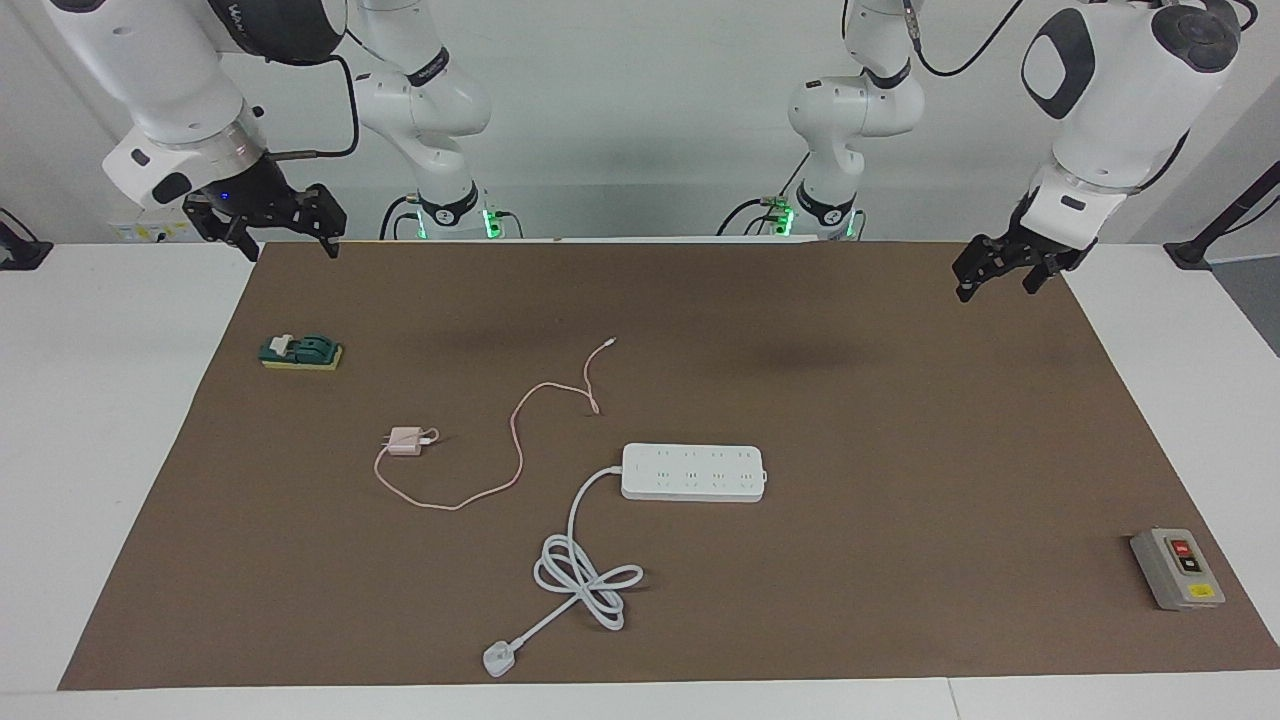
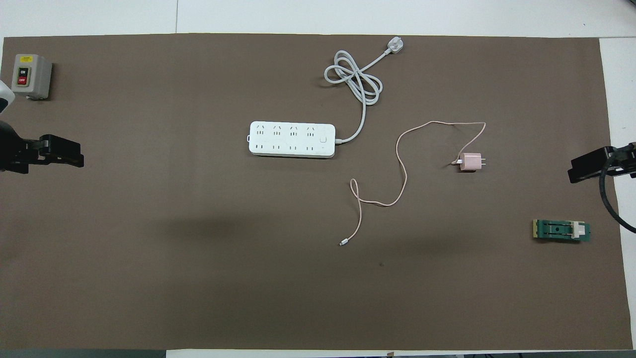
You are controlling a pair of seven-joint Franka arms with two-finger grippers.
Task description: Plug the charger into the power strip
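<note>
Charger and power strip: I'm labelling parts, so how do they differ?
The charger is a small pink cube; the power strip is a long white bar. The charger's cable is thin and pink, the strip's cord thick, white and looped. Both lie on the mat, unplugged.

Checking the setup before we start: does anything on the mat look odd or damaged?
Nothing looks damaged. The charger lies unplugged beside the power strip, its cable loose across the mat.

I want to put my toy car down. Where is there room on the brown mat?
Bare mat lies all along the robots' edge, and between the grey switch box and the power strip. It is crowded around the charger, its cable and the strip's cord.
</note>
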